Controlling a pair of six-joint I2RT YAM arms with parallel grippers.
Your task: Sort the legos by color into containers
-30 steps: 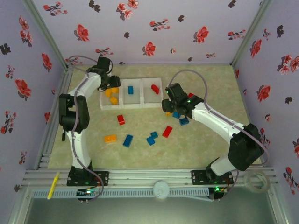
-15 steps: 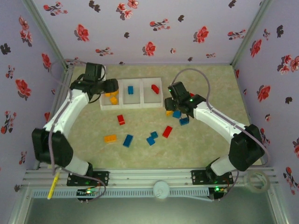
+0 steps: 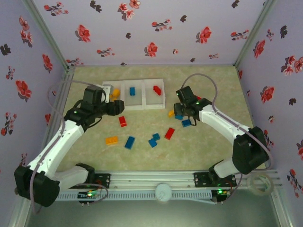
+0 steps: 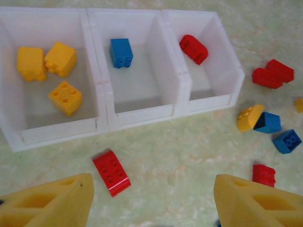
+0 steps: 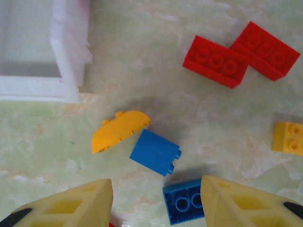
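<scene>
The containers are one white tray of three compartments. Its left one holds three yellow legos, the middle a blue one, the right a red one. My left gripper hangs open just in front of the tray, with a loose red brick on the table near its left finger. My right gripper is open over a yellow curved piece and two blue bricks, and the upside-down blue one lies close to its right finger.
More loose legos lie on the green table: an orange one, blue ones and a red one in the middle. Two red bricks and a yellow one lie past my right gripper. Flowered walls enclose the table.
My left arm has drawn back from over the tray's left compartment to the table in front of it, its jaws spreading wider. My right gripper has drifted slightly to the right.
</scene>
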